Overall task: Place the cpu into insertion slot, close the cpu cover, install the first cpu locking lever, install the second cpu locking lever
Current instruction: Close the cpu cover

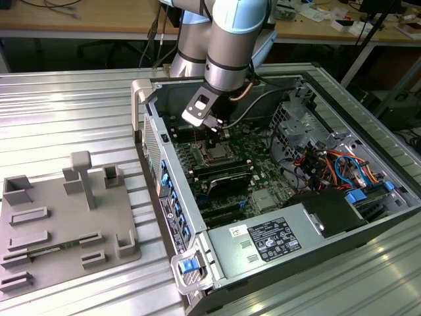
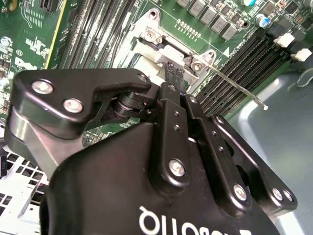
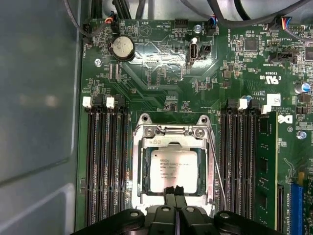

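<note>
Silvery cpu (image 3: 173, 170) sits framed by cpu cover (image 3: 138, 166); pressed-together fingers (image 3: 169, 194) hide its edge.

Bright even light w/ soft shadows — glare patch on green board (image 3: 161, 54).

cpu (image 3: 173, 170): I see it flat inside the cpu cover (image 3: 137, 166).
pincer (image 3: 173, 192): tips together at the cover's edge.

in the first wrist view one edge of the cpu cover (image 3: 137, 169) is hidden by the gripper (image 3: 174, 190), itself cut off at the picture's edge.
</note>
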{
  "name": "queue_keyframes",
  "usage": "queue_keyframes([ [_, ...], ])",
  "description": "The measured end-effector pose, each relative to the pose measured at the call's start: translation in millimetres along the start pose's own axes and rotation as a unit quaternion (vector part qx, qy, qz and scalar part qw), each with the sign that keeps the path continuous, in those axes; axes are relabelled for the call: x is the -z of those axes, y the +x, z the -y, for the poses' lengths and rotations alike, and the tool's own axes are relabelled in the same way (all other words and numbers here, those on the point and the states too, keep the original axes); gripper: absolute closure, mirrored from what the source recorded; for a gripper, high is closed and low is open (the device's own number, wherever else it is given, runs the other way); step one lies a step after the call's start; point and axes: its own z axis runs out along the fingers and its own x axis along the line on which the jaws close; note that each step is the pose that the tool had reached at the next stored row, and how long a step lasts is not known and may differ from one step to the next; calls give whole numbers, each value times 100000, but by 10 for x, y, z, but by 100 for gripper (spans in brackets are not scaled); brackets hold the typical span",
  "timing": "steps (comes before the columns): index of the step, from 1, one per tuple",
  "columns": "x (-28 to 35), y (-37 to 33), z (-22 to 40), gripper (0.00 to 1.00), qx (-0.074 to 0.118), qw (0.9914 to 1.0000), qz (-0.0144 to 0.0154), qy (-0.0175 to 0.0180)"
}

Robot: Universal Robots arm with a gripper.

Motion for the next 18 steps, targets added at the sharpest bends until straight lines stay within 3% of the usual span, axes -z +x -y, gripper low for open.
queue_keyframes([
  [5, -41, 2, 14, 89, 11, 100000, -4, 53],
  [10, -107, 4, 22, 89, 6, 99999, -10, 484],
  [18, -106, 4, 22, 89, 15, 99999, 89, 497],
])
